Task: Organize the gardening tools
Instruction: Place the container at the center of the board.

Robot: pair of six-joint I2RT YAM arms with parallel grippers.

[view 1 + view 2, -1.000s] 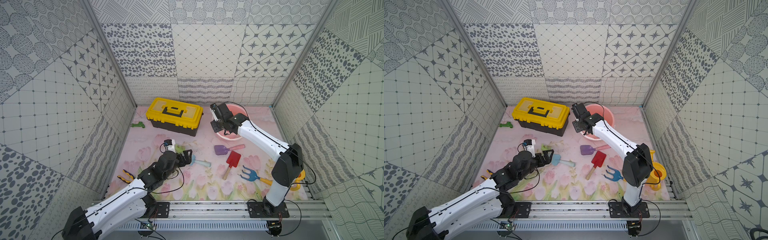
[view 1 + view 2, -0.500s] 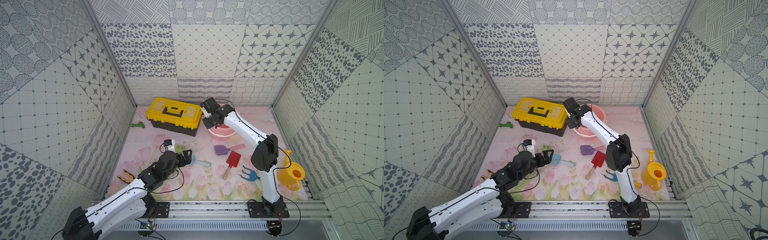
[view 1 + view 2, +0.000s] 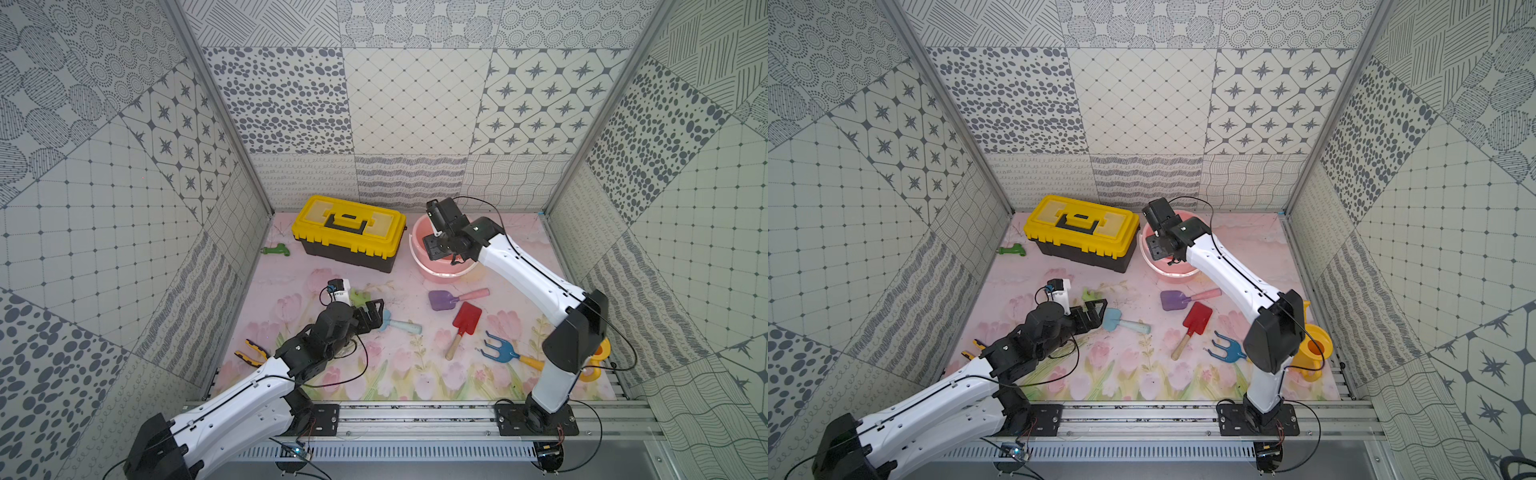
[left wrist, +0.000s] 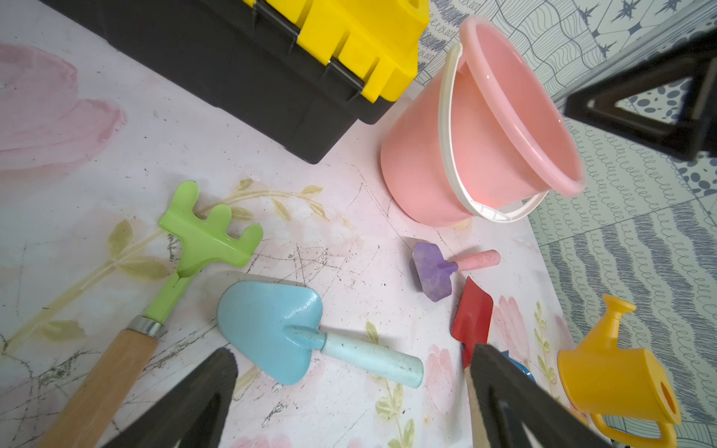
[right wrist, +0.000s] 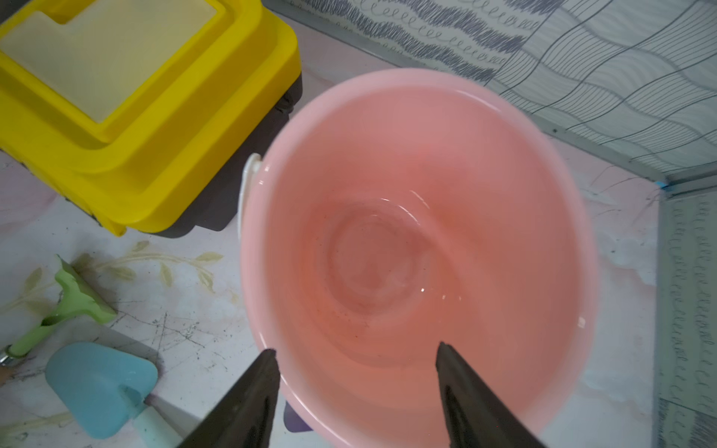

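Tools lie loose on the table (image 3: 286, 274): purple scoop (image 3: 442, 300), red square spade (image 3: 467, 319) and blue three-prong fork (image 3: 498, 351) strewn before the pink bucket (image 3: 442, 275), light-blue trowel (image 4: 271, 329) and green rake (image 4: 205, 236) beneath the left gripper (image 4: 353, 349), spread wide and empty, seemingly lining up a pick. Right gripper (image 5: 355, 347) hangs over the empty bucket, probably the collecting pot, jaws parted, holding nothing.

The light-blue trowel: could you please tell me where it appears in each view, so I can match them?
Top view: light-blue trowel near the centre, beside the green rake.
Top view: trowel, same spot.
Left wrist: trowel close up, beside the rake.
Right wrist: trowel near the pink bucket.
Shared landmark: yellow-lidded toolbox, in all four.
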